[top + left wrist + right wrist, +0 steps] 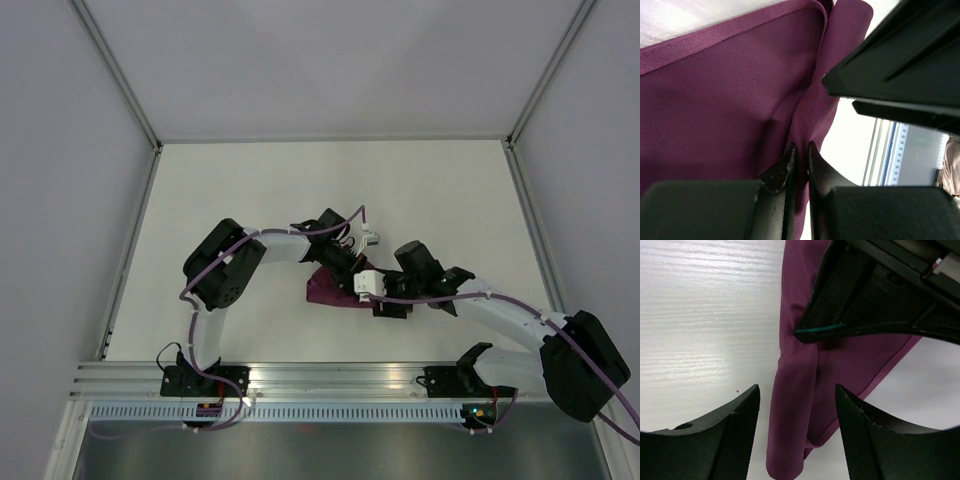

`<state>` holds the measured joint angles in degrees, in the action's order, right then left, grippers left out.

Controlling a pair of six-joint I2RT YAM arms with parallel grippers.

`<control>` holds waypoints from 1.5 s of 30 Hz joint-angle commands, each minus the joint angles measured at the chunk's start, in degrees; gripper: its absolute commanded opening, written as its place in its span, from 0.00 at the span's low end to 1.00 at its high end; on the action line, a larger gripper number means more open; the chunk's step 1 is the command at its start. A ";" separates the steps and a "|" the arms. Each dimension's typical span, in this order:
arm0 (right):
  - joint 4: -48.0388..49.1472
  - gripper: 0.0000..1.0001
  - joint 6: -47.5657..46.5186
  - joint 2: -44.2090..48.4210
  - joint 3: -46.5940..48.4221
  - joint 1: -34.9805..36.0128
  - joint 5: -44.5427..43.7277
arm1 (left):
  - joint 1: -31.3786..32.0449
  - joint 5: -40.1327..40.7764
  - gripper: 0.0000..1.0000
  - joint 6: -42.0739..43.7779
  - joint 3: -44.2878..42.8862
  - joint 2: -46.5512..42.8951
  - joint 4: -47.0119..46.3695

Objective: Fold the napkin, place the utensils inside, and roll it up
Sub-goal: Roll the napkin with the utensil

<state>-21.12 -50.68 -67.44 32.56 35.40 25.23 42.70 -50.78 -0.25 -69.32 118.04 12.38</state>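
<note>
The magenta-purple napkin (pixel 324 292) lies bunched on the white table, mostly hidden under both grippers in the top view. In the left wrist view my left gripper (pixel 801 145) is shut on a raised fold of the napkin (pixel 730 100). My right gripper (pixel 797 387) is open, and its two fingers straddle the napkin's rolled edge (pixel 790 430) without touching it. The left gripper's (pixel 880 295) dark body sits just above that roll, with a thin teal strip (pixel 820 329) at its tip. The utensils are hidden. In the top view the left gripper (pixel 345 268) and right gripper (pixel 362 293) meet over the cloth.
White table (pixel 250 190) with an enclosure of white walls and metal posts (pixel 120 80) around it. An aluminium rail (pixel 330 378) runs along the near edge by the arm bases. The right gripper's black body (pixel 900 65) hangs close over the left gripper's fingers.
</note>
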 commanded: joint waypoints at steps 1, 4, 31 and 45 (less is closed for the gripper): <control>5.13 0.67 2.86 -0.23 -0.56 3.09 -5.19 | -0.07 10.35 0.02 0.87 2.43 5.01 7.92; 6.27 0.67 3.83 -1.64 -0.48 5.38 -6.60 | -0.16 10.27 0.02 0.87 2.35 5.18 8.01; 6.19 0.06 2.78 -10.43 -2.06 9.87 -12.32 | -2.79 11.32 0.39 -0.89 -0.46 1.15 8.71; -5.50 0.00 0.40 -21.05 6.80 5.40 -6.61 | -12.53 26.76 0.57 -13.36 3.21 -16.50 -9.35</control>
<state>-16.40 -49.43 -82.85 38.48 42.76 17.85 33.08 -33.80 -6.17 -68.51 109.08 12.14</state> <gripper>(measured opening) 0.174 0.576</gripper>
